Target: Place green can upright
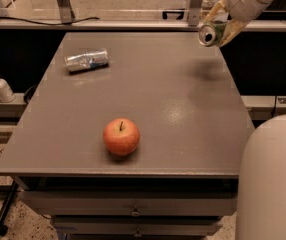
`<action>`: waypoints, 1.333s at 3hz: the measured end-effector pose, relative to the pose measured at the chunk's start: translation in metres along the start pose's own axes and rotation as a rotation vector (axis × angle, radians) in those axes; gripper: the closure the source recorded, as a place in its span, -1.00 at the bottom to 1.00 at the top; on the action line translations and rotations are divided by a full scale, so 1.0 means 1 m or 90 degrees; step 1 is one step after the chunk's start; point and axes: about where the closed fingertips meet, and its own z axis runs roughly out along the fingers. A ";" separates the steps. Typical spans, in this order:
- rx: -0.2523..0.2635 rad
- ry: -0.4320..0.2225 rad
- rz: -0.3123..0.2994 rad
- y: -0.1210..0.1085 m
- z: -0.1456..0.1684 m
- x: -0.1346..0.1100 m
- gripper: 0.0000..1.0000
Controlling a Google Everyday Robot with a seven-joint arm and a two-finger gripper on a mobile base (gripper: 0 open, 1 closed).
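Observation:
The green can is held in the air above the table's far right corner. It lies tilted on its side, its silver top with the pull-tab opening facing the camera. My gripper is shut on the green can, its pale fingers wrapped round the can's body. The arm reaches in from the upper right. The can's shadow falls on the grey table just below it.
A silver can with blue markings lies on its side at the table's far left. A red apple sits near the front edge. A white bottle stands on a ledge at the left. The robot's pale body fills the lower right.

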 end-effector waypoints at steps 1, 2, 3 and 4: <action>0.038 -0.070 0.120 0.014 -0.047 -0.013 1.00; 0.048 -0.089 0.161 0.007 -0.046 -0.019 1.00; 0.051 -0.089 0.161 0.006 -0.044 -0.018 1.00; 0.058 -0.102 0.169 0.004 -0.040 -0.019 1.00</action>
